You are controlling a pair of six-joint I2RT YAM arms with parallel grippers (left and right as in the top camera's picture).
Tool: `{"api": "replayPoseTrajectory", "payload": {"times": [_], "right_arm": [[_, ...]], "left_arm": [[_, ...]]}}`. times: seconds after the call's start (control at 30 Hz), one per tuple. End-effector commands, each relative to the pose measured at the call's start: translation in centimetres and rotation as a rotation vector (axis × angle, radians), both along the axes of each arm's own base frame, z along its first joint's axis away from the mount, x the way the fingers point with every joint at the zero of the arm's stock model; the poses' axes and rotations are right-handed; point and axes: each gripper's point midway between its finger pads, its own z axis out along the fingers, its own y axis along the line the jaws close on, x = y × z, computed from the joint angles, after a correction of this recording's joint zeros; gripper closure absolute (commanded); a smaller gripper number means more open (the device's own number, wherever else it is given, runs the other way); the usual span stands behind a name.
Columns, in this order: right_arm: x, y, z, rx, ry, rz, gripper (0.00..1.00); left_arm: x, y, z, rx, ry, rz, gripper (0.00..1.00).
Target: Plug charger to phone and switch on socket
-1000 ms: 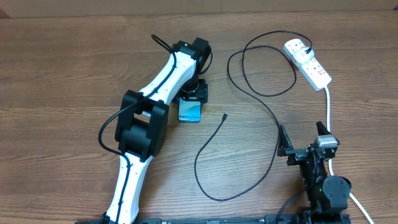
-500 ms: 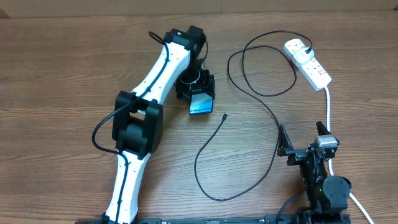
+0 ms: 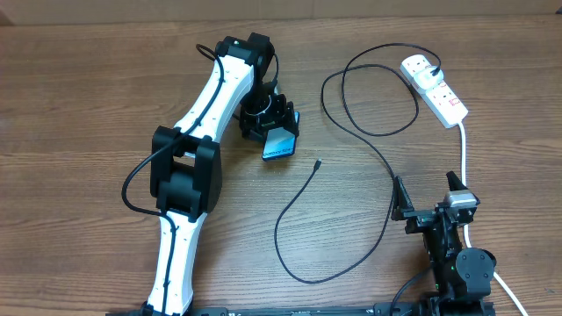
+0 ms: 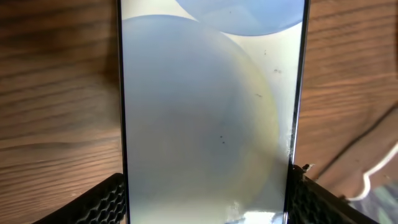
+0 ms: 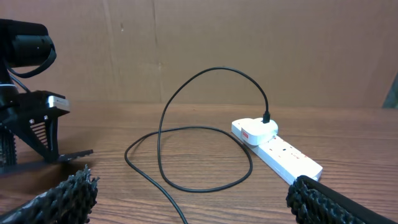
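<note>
My left gripper [image 3: 270, 125] is shut on the phone [image 3: 279, 146], whose blue lit screen sticks out toward the table's middle. In the left wrist view the phone [image 4: 205, 112] fills the frame, with a black finger [image 4: 99, 202] against each long edge. The charger's black cable [image 3: 290, 215] loops across the table. Its small connector tip [image 3: 316, 163] lies free, just right of the phone. Its white plug [image 3: 420, 67] sits in the socket [image 3: 443, 96] at the back right. My right gripper [image 3: 428, 195] stands open near the front edge, holding nothing.
The socket's thick white cord [image 3: 464, 158] runs down past my right gripper. In the right wrist view the cable [image 5: 186, 93] arches up to the plug [image 5: 255, 129] on the socket [image 5: 283, 154]. A cardboard wall [image 5: 249, 43] stands behind the table.
My left arm has risen, carrying the phone a little toward the rear and turning it. The cable, socket and right arm have not moved.
</note>
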Motion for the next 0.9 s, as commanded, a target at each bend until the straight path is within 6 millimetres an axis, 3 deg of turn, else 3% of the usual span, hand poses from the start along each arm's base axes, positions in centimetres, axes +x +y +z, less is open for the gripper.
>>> {"api": "replayPoseTrajectory", "payload": {"times": [0.0, 0.4, 0.87], "right_arm": [[0.0, 0.0, -0.2, -0.004, -0.004, -0.002, 0.00], [0.0, 0.0, -0.2, -0.004, -0.004, -0.002, 0.00], [0.0, 0.0, -0.2, -0.004, -0.004, -0.002, 0.00]], "left_arm": [[0.0, -2.2, 2.1, -0.165, 0.014, -0.003, 0.27], [1.4, -1.9, 5.2, -0.419, 0.078, 0.104, 0.27], [1.6, -1.2, 4.9, -0.419, 0.026, 0.046, 0.26]]}}
